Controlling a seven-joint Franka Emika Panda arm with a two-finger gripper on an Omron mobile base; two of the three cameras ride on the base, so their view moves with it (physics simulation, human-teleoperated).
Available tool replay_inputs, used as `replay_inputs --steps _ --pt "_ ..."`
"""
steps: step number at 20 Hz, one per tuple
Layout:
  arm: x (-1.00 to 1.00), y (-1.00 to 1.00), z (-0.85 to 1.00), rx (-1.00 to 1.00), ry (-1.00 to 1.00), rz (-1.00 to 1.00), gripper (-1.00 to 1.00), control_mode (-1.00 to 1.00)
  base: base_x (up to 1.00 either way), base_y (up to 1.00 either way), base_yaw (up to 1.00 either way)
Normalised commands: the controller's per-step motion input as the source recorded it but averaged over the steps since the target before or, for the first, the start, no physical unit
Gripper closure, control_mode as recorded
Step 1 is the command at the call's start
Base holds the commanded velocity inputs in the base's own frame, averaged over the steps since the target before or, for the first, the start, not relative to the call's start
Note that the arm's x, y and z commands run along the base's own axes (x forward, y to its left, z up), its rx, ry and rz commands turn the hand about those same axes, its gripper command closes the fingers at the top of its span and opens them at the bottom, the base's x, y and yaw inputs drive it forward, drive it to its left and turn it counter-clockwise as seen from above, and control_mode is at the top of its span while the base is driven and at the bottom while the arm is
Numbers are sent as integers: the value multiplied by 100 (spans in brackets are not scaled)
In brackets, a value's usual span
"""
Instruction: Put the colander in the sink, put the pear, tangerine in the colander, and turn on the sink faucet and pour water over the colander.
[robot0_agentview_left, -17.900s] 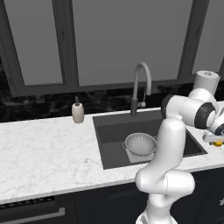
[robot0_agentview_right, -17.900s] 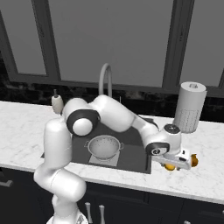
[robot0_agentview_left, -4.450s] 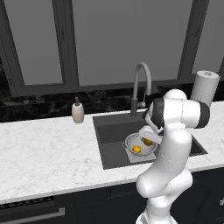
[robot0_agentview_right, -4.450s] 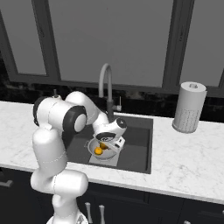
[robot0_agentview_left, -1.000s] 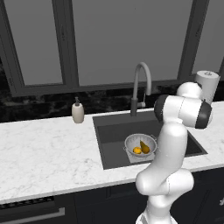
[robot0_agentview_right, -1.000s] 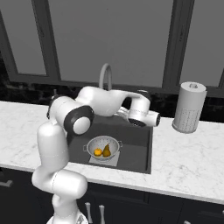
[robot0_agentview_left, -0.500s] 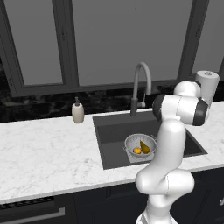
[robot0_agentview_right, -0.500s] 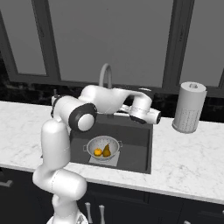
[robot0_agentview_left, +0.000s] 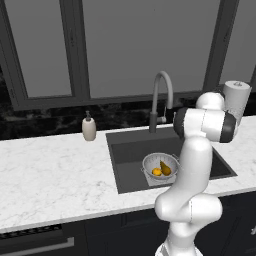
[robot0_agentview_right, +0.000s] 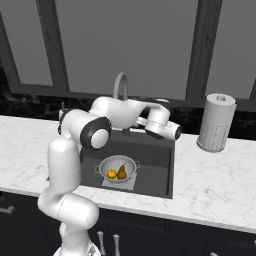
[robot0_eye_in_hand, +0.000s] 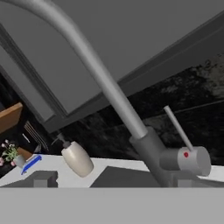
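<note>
Done so far: the colander (robot0_agentview_left: 160, 166) sits on the floor of the sink (robot0_agentview_left: 131, 170), on the lighter grey square, and both fruits are inside it.
Left to do: the sink faucet (robot0_agentview_left: 161, 98) is not running; I see no stream of water from the spout, so turning it on and rinsing the colander remain.
Colander contents: the tangerine (robot0_agentview_right: 112, 173) and the pear (robot0_agentview_right: 121, 172) lie side by side in the bowl, touching or nearly so.
Sink contents: just the colander, below the end effector and nearer the front edge of the basin.
End effector: it is raised by the faucet, at the end of the arm over the back of the sink (robot0_agentview_right: 172, 133); its fingers stand wide apart and it holds nothing.
Faucet from the end effector: the hand view looks straight at the faucet body, with its thin lever handle (robot0_eye_in_hand: 178, 127) and red-dotted knob close ahead and slightly to one side; whether anything touches the lever I cannot tell.
Step in hand, as I judge it: reaching for the lever to start the water.
Nearby on the table: a soap bottle (robot0_agentview_left: 89, 128) stands beyond the faucet, well apart from the end effector; a paper-towel roll (robot0_agentview_right: 216, 122) stands on the other side.
</note>
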Motion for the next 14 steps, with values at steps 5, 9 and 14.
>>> replay_inputs --steps 5,9,14 --pt "31 0 -6 0 10 -5 -100 -100 0 0 0" --pt "30 0 -15 0 14 -3 -100 -100 0 0 0" --pt "23 0 -18 0 7 0 -100 -100 0 0 0"
